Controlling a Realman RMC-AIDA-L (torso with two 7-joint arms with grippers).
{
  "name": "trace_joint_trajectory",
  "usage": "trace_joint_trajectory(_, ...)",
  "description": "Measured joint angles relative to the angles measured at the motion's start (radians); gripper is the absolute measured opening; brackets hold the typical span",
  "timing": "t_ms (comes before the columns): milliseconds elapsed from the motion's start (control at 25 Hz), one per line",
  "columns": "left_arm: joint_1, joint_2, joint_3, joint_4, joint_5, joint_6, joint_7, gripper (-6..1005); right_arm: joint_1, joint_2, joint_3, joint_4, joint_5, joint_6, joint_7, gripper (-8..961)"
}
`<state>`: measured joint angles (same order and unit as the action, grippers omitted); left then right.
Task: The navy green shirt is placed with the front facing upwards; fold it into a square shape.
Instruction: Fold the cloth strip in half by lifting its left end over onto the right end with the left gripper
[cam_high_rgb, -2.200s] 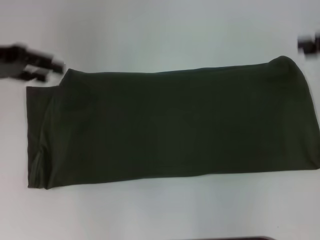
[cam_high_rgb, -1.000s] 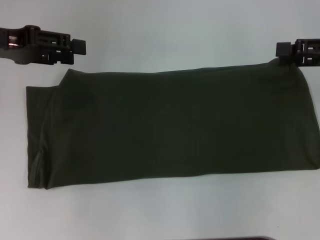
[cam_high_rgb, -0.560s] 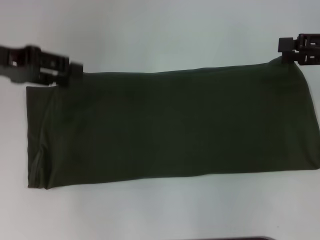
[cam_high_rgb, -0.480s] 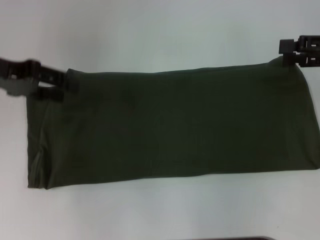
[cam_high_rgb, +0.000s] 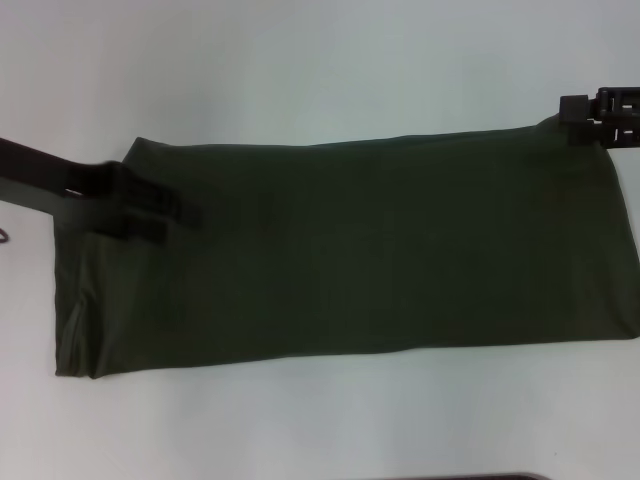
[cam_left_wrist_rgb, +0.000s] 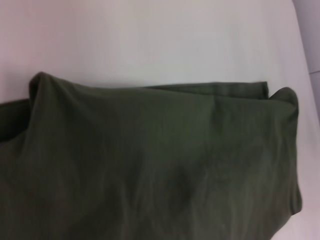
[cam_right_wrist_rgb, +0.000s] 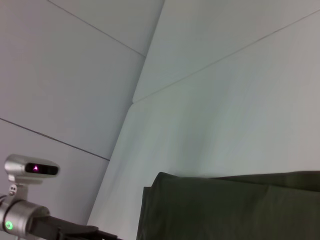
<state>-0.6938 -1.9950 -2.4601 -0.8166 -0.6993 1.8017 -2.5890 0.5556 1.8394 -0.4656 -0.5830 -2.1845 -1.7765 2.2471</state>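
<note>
Our left tool (cam_high_rgb: 185, 221) has slid in from nine o'clock over the shirt's (cam_high_rgb: 380, 250) left end, prongs apart with nothing pinched. The shirt lies folded lengthwise on the white desk (cam_high_rgb: 300, 60). Our right tool (cam_high_rgb: 572, 120) stays at the two o'clock corner; grip unclear.

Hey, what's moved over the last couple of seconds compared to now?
The left gripper swung from beyond the shirt's far left corner down onto the navy green shirt, fingers apart over the cloth. The right gripper came in to the far right corner and has barely moved since. The shirt's outline looks unchanged.
</note>
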Motion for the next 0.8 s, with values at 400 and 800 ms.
trace_joint_trajectory(400,-0.001,-0.021,0.115,0.084,0.004,-0.168,-0.011,643,-0.006,0.008,0.004,0.000,-0.001,0.004,0.000,806)
trace_joint_trajectory(800,-0.005,-0.018,0.163,0.088,0.072,-0.258,-0.050,644,-0.008,0.009,0.004,0.000,-0.001,0.004,0.008,806)
